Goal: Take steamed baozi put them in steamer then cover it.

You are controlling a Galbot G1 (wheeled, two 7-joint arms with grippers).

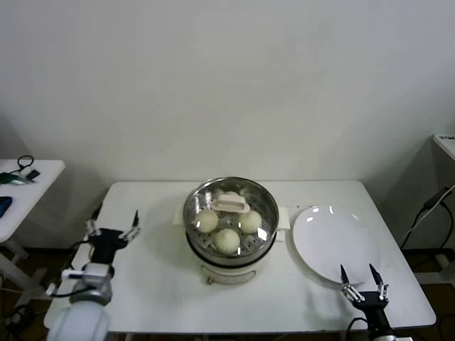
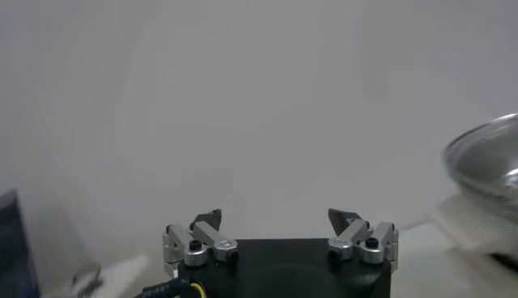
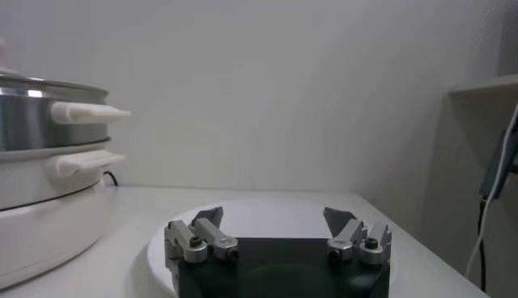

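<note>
Fingers spread on both grippers; round glass cover point(image 1: 229, 211) tops shiny steamer point(image 1: 195, 234).

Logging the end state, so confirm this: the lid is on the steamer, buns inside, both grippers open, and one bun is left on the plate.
Wrong on one point: the plate is bare, as the head view shows. The rest stands: the lid is on the steamer, buns are inside, and the left gripper and right gripper are open.
</note>
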